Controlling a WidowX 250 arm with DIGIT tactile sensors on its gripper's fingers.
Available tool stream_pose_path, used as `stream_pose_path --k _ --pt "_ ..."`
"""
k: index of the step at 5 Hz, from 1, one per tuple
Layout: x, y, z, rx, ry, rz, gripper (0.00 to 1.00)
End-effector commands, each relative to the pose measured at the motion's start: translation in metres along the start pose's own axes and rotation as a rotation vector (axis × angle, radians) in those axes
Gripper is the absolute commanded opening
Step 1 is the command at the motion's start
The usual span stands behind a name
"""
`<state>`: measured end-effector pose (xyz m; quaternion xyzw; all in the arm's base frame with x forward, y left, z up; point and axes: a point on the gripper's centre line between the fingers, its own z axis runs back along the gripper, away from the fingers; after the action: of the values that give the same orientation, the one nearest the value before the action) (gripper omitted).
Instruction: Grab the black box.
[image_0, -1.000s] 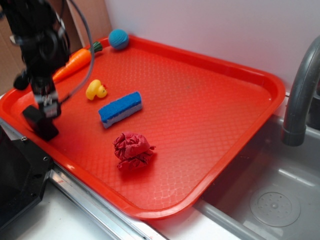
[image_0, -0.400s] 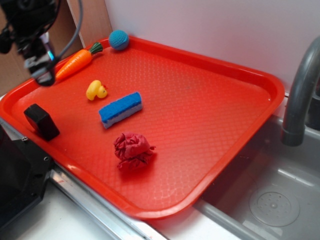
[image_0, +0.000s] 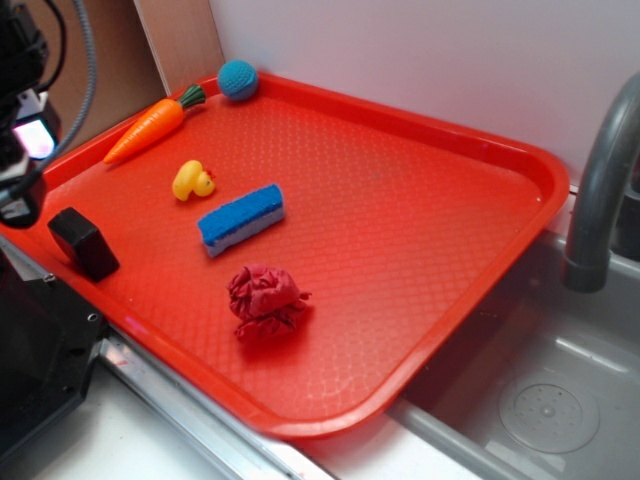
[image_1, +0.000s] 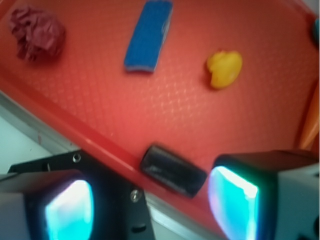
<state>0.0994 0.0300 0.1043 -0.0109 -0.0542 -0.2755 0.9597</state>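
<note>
We see the fingers (image_1: 150, 202) spread wide and empty in the wrist view, two blocky pads with glowing cyan faces at the bottom corners of the frame, a broad gap between them. In the exterior view only part of them (image_0: 22, 175) shows at the left edge, dark and trailing a grey cable, raised above the tray's left rim.

Through that gap we look down on the box (image_1: 173, 170), a small matte black rectangular block with plain faces and rounded edges. It lies free, gripped by nothing, close against the tray's near rim. From outside, the box (image_0: 83, 243) sits at the tray's front left corner, just below and right of the fingers and apart from them.

The tray (image_0: 420, 250) is glossy red plastic with a fine diamond-embossed floor and a raised rounded lip. Beyond the box lie a yellow rubber duck (image_0: 192, 180) and, near it, a sponge (image_0: 241, 218), an oblong blue slab with a paler band along one long side. A crumpled dark red cloth (image_0: 265, 298) sits in front of the sponge. At the far left corner rest an orange carrot (image_0: 148, 130), tapered with a green top, and a round blue knitted ball (image_0: 238, 78).

Right of the tray we see a curved grey faucet (image_0: 600, 190) over a dull metal sink (image_0: 545, 400).
</note>
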Motion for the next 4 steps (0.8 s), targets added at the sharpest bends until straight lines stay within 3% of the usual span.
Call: stream_pose_path --k 1,2,4 --pt "-0.019 0.004 -0.026 -0.07 0.132 0.07 1.0" --pt "-0.021 0.006 -0.04 -0.029 0.195 0.044 1.0" --pt "-0.012 0.011 -0.058 -0.025 0.295 0.024 1.0"
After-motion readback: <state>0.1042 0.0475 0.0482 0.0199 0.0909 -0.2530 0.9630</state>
